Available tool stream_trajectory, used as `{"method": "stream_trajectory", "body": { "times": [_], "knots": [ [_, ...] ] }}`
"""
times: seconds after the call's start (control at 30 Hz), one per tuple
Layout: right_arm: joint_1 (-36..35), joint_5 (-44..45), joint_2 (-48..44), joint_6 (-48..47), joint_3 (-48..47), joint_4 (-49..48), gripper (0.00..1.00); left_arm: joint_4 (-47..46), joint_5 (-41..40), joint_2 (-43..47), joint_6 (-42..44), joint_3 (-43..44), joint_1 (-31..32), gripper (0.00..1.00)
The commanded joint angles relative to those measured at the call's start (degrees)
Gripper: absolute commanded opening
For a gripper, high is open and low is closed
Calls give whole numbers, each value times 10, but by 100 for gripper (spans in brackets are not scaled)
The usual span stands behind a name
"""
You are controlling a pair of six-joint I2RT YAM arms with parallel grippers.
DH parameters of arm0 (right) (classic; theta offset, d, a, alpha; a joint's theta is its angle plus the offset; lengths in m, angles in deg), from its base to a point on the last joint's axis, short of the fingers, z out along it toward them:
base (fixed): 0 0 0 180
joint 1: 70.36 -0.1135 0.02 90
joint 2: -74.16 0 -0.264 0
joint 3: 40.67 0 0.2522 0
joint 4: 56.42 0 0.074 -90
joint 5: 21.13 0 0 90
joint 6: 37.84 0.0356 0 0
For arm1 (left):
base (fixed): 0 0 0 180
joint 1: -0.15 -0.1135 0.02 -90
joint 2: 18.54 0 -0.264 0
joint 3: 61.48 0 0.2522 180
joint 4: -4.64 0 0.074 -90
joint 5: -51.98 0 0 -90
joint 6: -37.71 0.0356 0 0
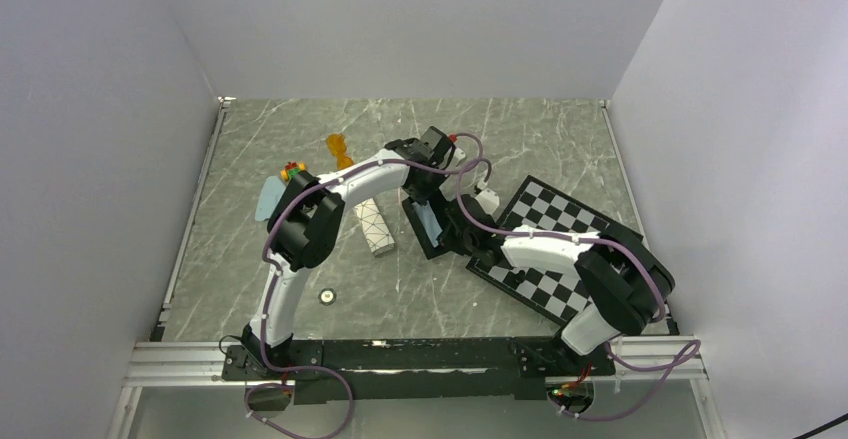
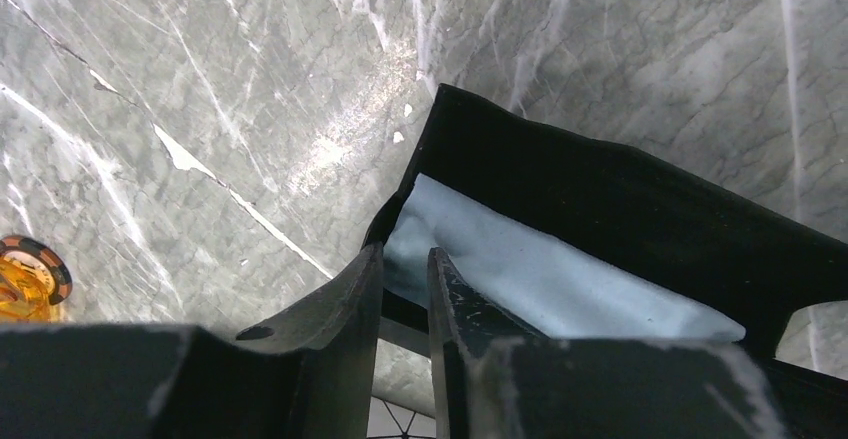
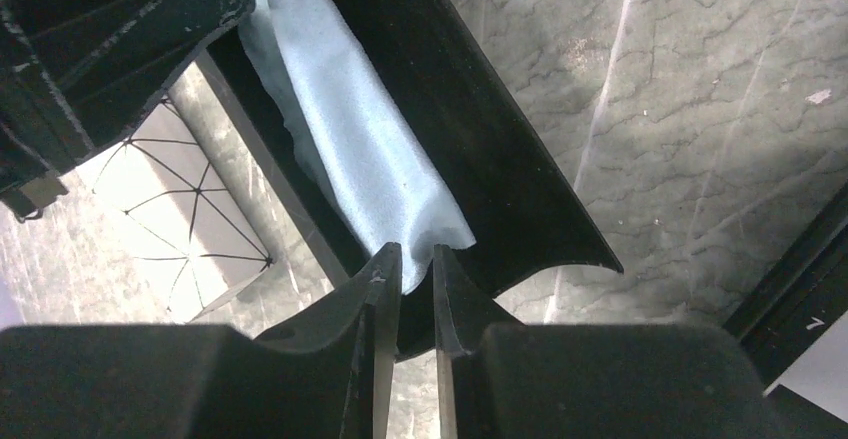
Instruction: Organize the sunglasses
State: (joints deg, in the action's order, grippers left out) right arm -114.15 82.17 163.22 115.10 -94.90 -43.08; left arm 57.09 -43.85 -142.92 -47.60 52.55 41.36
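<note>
The left jaws stood narrowly parted, the open black case [image 2: 600,199] and the pale blue cloth in it just ahead of their tips. The right jaws, equally narrow, met the cloth's other end. The orange sunglasses [image 2: 22,281] lay on the tabletop [image 2: 250,89], well left of the left jaws.

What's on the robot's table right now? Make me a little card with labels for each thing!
table: grey marble
black case: open, pale blue cloth showing, no sunglasses seen inside
left gripper: at one end of the black case, jaws a little apart
right gripper: at the case's other end, jaws a little apart
orange sunglasses: on the table, apart from both cases, no gripper on them
white patterned case: lying beside the black case
checkerboard: on the table's right side
</note>
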Motion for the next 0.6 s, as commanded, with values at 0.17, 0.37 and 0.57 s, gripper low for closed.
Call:
{"method": "stream_trajectory", "body": {
  "times": [0.17, 0.37, 0.57],
  "knots": [
    [2, 31, -45, -24, -36, 36, 28, 32, 12, 57, -42, 36, -1, 39],
    [3, 44, -53, -74, -67, 56, 33, 7, -1, 138, -118, 0, -3, 74],
    [13, 27, -35, -110, -91, 50, 38, -47, 21, 250, -219, -111, -46, 99]
  ]
}}
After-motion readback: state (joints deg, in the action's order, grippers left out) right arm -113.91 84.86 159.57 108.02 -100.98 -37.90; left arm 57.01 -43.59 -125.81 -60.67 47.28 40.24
